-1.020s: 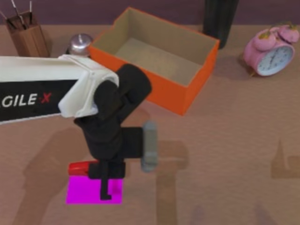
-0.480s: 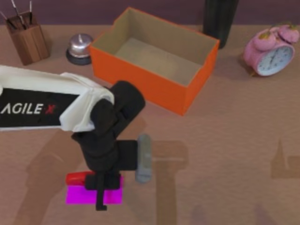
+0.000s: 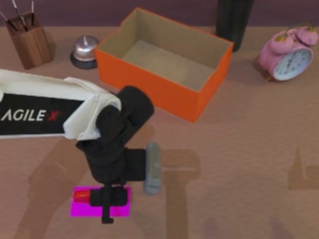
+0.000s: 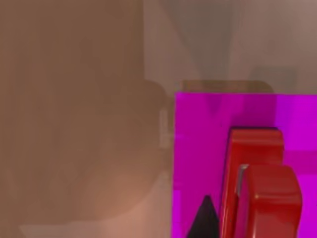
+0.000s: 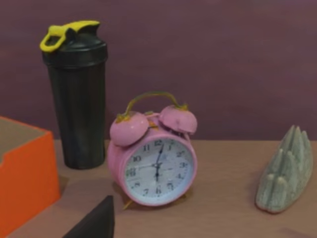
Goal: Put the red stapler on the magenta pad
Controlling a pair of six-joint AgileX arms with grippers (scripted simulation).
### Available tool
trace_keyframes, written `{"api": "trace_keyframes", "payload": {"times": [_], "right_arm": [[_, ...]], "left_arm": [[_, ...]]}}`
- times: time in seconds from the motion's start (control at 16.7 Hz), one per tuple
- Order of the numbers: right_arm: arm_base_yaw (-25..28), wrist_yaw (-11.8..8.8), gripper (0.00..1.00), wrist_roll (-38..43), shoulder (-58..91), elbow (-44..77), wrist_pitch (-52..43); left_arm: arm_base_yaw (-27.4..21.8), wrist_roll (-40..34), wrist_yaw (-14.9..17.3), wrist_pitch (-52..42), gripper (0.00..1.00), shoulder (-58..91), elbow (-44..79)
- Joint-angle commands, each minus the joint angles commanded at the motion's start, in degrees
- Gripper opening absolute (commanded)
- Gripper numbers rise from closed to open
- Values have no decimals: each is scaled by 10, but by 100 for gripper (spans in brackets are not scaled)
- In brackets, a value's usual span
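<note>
The red stapler (image 3: 81,195) lies flat on the magenta pad (image 3: 122,209), toward the pad's left end and inside its edges. My left gripper (image 3: 106,203) hangs straight down over the pad's middle, right above the stapler's inner end, and is open. In the left wrist view the red stapler (image 4: 260,193) rests on the magenta pad (image 4: 198,148), with one dark fingertip (image 4: 205,220) close beside it. My right arm is out of the top view, parked off to the right.
A big orange box (image 3: 199,104) stands open behind the pad. A bell (image 3: 84,50) and a wooden holder (image 3: 30,42) sit at the back left. A dark shaker bottle (image 3: 234,20) and a pink alarm clock (image 3: 289,55) are at the back right; the right wrist view also shows a grey ridged object (image 5: 286,171).
The left arm came down over the pad, then held still. The stapler, half off the pad's far edge before, has settled fully onto the pad.
</note>
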Motion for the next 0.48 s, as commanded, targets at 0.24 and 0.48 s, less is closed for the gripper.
{"api": "trace_keyframes", "payload": {"times": [0.24,0.48], "right_arm": [[0,0,100,0,0,0,0],[0,0,100,0,0,0,0]], "left_arm": [[0,0,0,0,98,0,0],[0,0,0,0,100,0,0]]}}
